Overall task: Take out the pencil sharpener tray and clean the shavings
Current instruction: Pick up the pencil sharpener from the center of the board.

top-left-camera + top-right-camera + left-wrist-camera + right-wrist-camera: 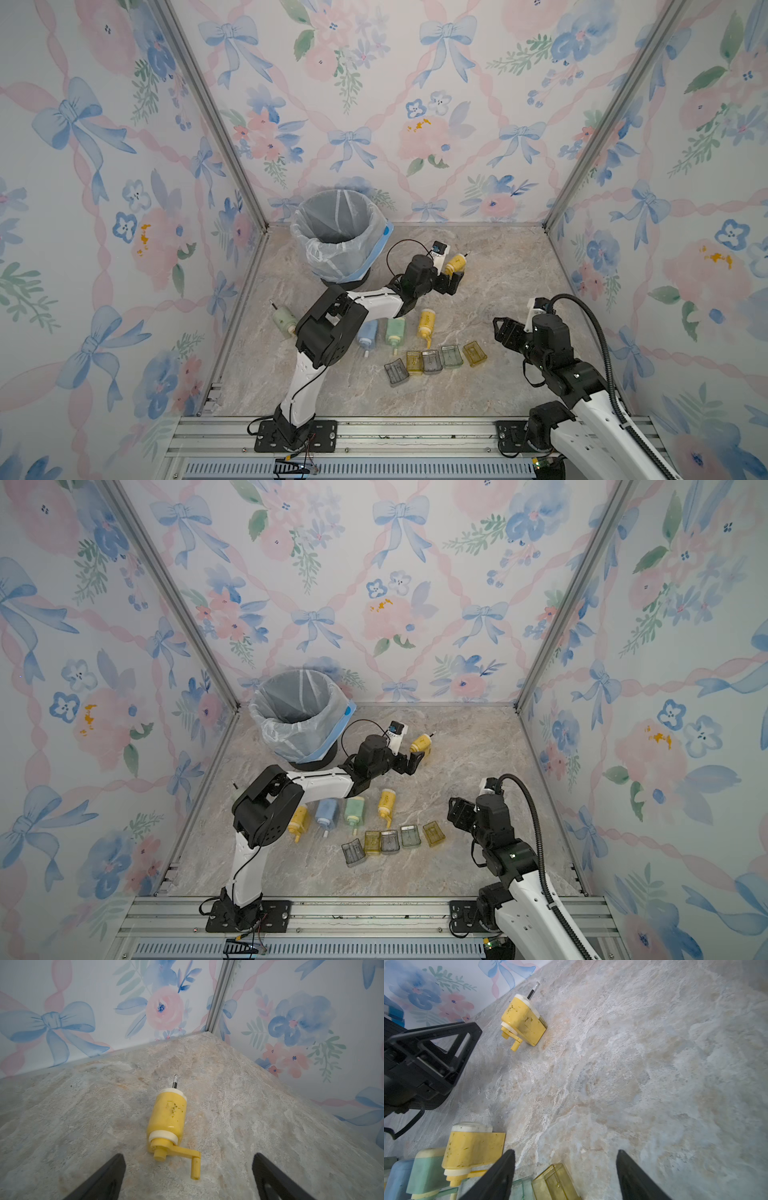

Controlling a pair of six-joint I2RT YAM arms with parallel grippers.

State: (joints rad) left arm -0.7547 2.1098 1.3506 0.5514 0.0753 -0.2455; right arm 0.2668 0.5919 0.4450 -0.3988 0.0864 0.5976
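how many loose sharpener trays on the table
5 translucent plastic trays in a front row: dark grey tray, yellow tray, second grey tray, greenish tray, end yellow tray. The left arm may hide more.

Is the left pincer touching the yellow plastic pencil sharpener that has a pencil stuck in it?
Apart. The right wrist view shows bare marble tabletop between the open left pincer and the yellow plastic pencil sharpener.
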